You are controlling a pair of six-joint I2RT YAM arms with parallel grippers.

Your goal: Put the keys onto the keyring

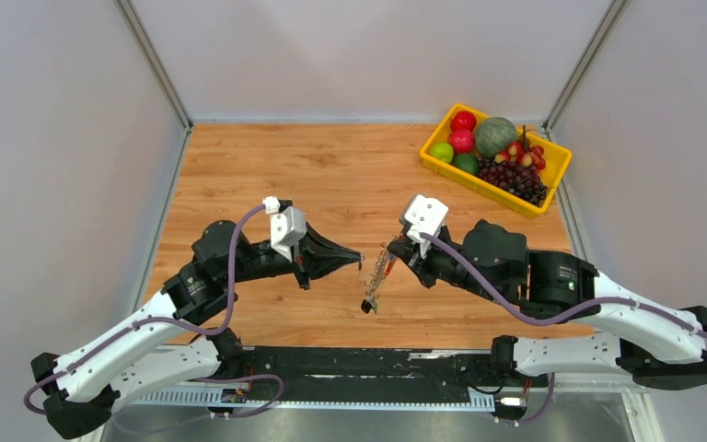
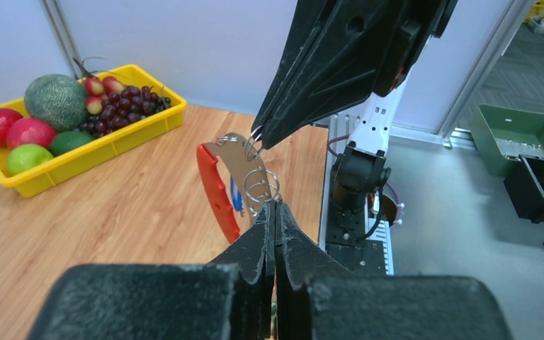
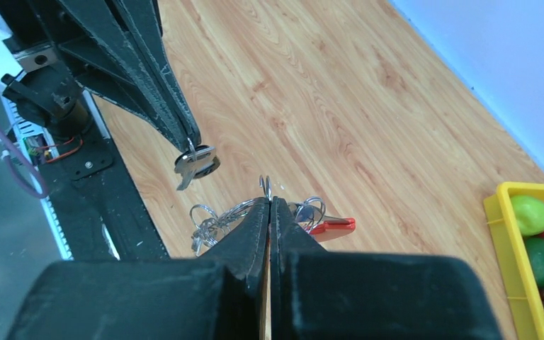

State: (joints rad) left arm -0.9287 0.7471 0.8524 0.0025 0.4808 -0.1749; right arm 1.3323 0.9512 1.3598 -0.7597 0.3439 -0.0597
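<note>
— Wooden table (image 1: 267, 175), largest item first. What stands on it?

— One yellow tray (image 2: 78, 164) at the far right corner. It holds fruit (image 1: 495, 136): a green melon, red and green apples, dark grapes.

— And the arms?

— Both reach in over the near middle of the table. Their tips face each other, close but not touching. On the left gripper (image 1: 357, 261) the fingers are pressed together, with no gap in its own wrist view. The right gripper (image 1: 394, 245) is likewise closed to a slit.

— What do they have hold of?

— The right one pinches a small wire loop at the top of the keyring (image 2: 216, 188). The keyring hangs clear of the table between the two tips, with the grey metal strip uppermost and the red curved part running down one side. The left one grips a small key (image 3: 195, 164) at its very tip. That key dangles below the fingers, apart from the keyring. Its head is silver.

— Smaller items?

— Several wire rings (image 2: 262, 185) hang in a cluster beside the strip. A blue key (image 2: 235, 197) shows partly behind it. In the right wrist view more silver metal is bunched left of the fingers, too tangled to count.
</note>
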